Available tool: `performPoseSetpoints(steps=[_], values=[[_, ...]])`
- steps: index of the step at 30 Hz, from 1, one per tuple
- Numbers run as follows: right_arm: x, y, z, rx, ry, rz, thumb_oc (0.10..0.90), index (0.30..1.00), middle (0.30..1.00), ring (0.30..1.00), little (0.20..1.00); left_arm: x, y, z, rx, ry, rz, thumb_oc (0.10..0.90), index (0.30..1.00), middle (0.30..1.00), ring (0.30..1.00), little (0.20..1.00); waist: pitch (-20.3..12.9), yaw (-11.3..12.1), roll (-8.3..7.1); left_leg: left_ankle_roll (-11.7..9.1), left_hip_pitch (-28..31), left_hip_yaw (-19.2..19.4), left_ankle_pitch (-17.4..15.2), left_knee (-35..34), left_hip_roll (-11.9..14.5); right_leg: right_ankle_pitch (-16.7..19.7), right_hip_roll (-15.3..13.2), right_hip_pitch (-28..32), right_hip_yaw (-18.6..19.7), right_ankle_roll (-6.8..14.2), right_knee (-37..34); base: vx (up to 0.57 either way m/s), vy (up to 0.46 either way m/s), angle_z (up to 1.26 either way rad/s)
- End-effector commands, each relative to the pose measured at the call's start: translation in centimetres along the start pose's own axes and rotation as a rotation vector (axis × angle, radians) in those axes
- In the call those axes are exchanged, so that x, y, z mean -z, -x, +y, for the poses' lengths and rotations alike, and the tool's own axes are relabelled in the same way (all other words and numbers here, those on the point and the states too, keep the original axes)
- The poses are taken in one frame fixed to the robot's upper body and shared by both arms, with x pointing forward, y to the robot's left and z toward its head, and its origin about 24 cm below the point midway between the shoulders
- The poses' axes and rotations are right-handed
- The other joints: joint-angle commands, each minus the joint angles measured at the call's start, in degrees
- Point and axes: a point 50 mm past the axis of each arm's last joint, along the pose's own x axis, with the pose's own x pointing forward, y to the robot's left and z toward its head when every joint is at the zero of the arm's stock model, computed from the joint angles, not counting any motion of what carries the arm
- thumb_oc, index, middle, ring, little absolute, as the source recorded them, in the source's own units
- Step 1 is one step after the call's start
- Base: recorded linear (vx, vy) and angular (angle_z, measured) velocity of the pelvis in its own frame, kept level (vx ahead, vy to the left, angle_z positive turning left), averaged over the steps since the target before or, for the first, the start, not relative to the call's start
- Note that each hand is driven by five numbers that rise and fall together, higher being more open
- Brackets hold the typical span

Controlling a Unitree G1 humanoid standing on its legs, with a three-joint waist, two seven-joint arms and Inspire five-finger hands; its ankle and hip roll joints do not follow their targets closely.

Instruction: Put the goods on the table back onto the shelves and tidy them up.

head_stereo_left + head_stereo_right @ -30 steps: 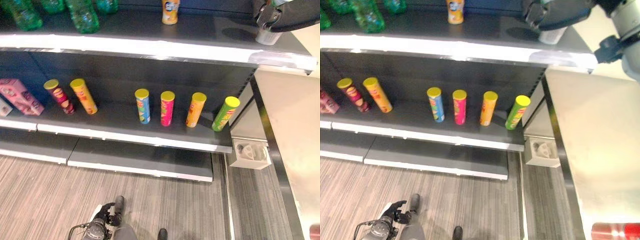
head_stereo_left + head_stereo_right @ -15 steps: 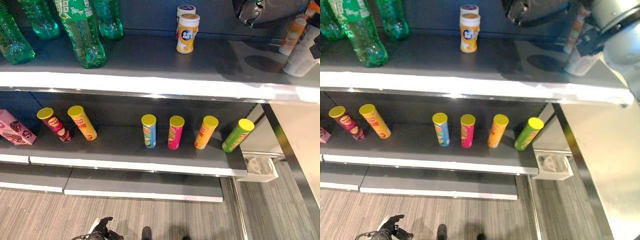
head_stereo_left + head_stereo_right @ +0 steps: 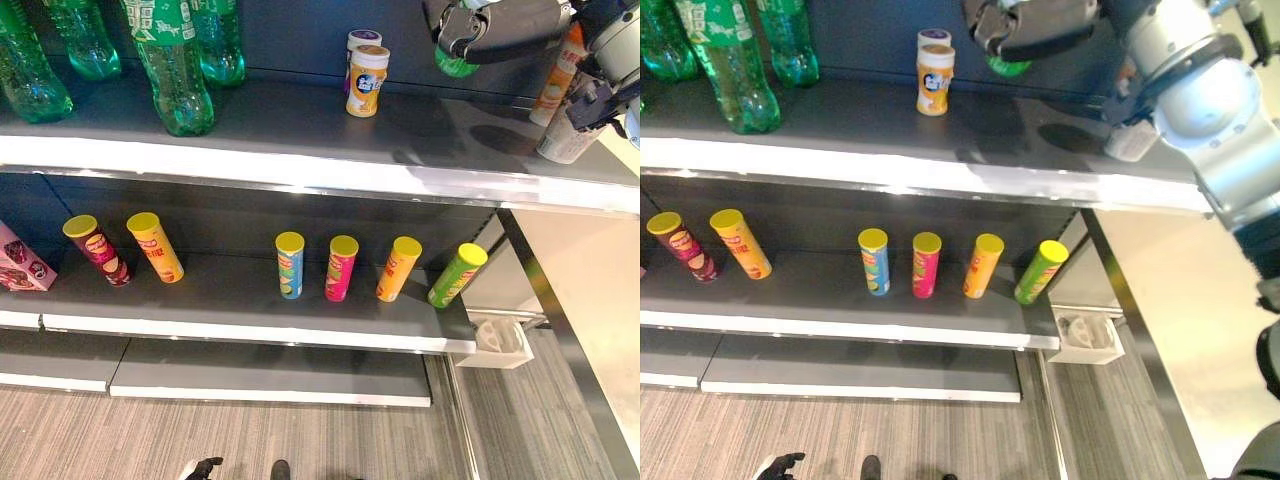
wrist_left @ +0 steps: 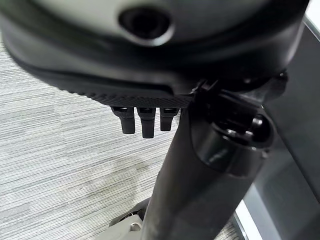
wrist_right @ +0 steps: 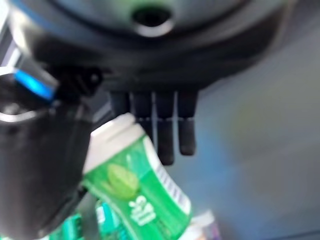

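One green jar (image 5: 137,192) clamped in right robot hand (image 3: 1035,25) over top shelf (image 3: 940,140); orange-labelled jar (image 3: 934,79) off to its left.

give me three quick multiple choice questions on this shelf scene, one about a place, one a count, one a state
1. Where is the right hand?
A. over the top shelf
B. on the floor
C. at the middle shelf

2. How many tall tubes stand on the middle shelf?
A. three
B. six
C. nine

3. What is the right hand doing?
A. hanging open, holding nothing
B. holding a green container
C. pressing a pink box

Answers: 1 A, it hovers above the top shelf's right part. 2 B, six yellow-lidded tubes show. 3 B, the container sits between thumb and fingers.
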Motion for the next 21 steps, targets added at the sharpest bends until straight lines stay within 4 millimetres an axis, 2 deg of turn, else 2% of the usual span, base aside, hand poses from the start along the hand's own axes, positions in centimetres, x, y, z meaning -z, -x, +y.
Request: performPoseSetpoints(steps=[1, 12, 21], values=[[-1.5, -0.9, -4.6, 0.191, -0.096, -0.062, 0.400, 0.300, 0.300, 0.300, 0.300, -0.2, -0.2, 1.4, -0.026, -0.035, -0.013, 0.800, 0.900, 0.900, 0.900, 0.900, -3.99, 2.18, -1.86, -5.83, 2.99, 3.87, -5.74, 0.55, 6.16, -0.12, -2.88, -0.95, -0.56, 3.69, 0.43, 0.00, 0.000, 0.00], [0.1, -1.5, -2.8, 0.161, -0.282, -0.004, 0.400, 0.300, 0.300, 0.300, 0.300, -0.4, -0.3, 1.5, -0.020, -0.025, -0.015, 0.800, 0.900, 0.900, 0.900, 0.900, -3.47, 3.14, -2.05, -5.90, 2.69, 3.25, -5.49, 0.55, 6.00, -0.18, -3.19, -0.78, -1.83, 3.78, 0.43, 0.01, -0.002, 0.02], [-0.3, -1.7, -2.0, 0.124, -0.348, -0.031, 0.400, 0.300, 0.300, 0.300, 0.300, 0.4, -0.2, 1.4, -0.014, -0.021, 0.017, 0.800, 0.900, 0.900, 0.900, 0.900, -2.86, 3.61, -2.57, -5.98, 2.10, 3.05, -5.30, 0.55, 6.06, -0.11, -3.47, -1.14, -2.53, 3.91, 0.43, 0.01, -0.001, 0.04]])
